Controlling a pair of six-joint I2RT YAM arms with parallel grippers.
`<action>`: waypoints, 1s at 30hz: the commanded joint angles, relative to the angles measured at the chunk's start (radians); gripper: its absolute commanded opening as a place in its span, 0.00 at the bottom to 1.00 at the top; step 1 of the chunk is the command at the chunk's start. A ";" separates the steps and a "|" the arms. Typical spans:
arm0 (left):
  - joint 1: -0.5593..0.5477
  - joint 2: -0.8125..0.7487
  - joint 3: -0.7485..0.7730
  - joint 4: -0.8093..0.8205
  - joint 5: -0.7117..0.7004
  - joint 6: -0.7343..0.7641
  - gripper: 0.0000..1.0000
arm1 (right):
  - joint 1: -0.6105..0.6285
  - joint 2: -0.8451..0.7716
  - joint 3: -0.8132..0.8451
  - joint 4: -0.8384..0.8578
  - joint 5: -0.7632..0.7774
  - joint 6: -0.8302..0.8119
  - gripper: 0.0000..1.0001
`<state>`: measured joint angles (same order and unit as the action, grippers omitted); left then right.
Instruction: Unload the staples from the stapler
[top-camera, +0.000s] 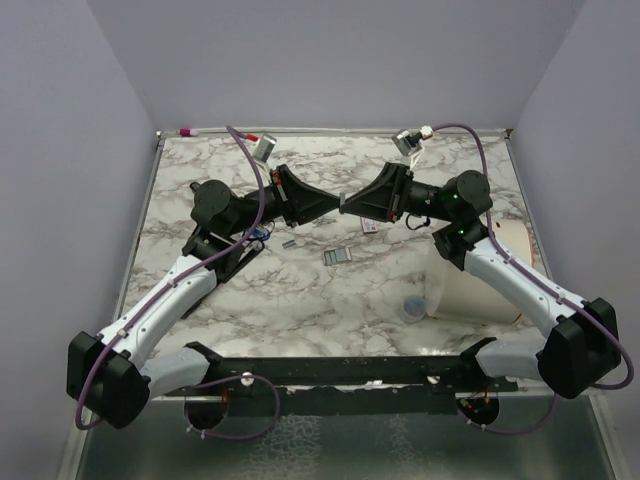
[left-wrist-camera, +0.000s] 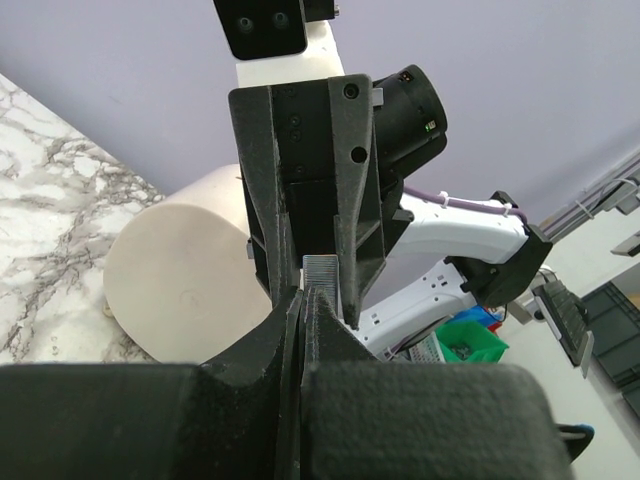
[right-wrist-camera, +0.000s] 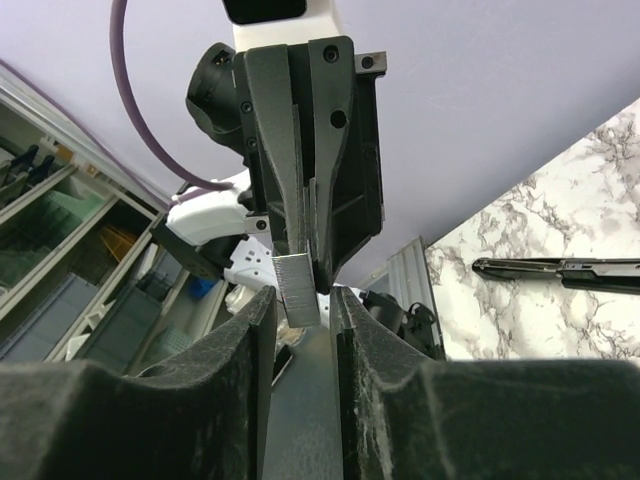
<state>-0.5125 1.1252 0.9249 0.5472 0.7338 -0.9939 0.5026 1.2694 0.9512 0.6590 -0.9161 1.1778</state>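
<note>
My left gripper (top-camera: 336, 206) and right gripper (top-camera: 350, 204) meet tip to tip above the middle of the marble table. In the left wrist view my left gripper (left-wrist-camera: 303, 296) is shut on a short silvery strip of staples (left-wrist-camera: 322, 270). In the right wrist view the same strip (right-wrist-camera: 297, 288) sticks out between the fingers of my right gripper (right-wrist-camera: 302, 300), which stand apart on either side of it. The black stapler (top-camera: 240, 254) with blue trim lies on the table under my left arm; it also shows in the right wrist view (right-wrist-camera: 560, 268).
More staple strips (top-camera: 339, 255) and a small piece (top-camera: 290, 241) lie on the marble below the grippers. A small white box with pink print (top-camera: 369, 226) lies under my right wrist. A big white tub (top-camera: 468, 285) stands at the right, also in the left wrist view (left-wrist-camera: 180, 290).
</note>
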 joint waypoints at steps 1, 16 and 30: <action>0.003 0.013 -0.015 0.031 0.018 -0.003 0.00 | -0.001 0.012 0.013 0.066 -0.037 0.022 0.29; 0.003 0.022 -0.017 0.051 0.024 -0.015 0.00 | -0.001 0.037 -0.005 0.164 -0.060 0.086 0.24; 0.005 0.023 -0.008 0.002 0.010 0.020 0.00 | -0.001 0.019 0.004 0.103 -0.057 0.043 0.17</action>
<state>-0.5114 1.1408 0.9176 0.5735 0.7403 -1.0100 0.4980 1.3144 0.9432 0.7570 -0.9516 1.2419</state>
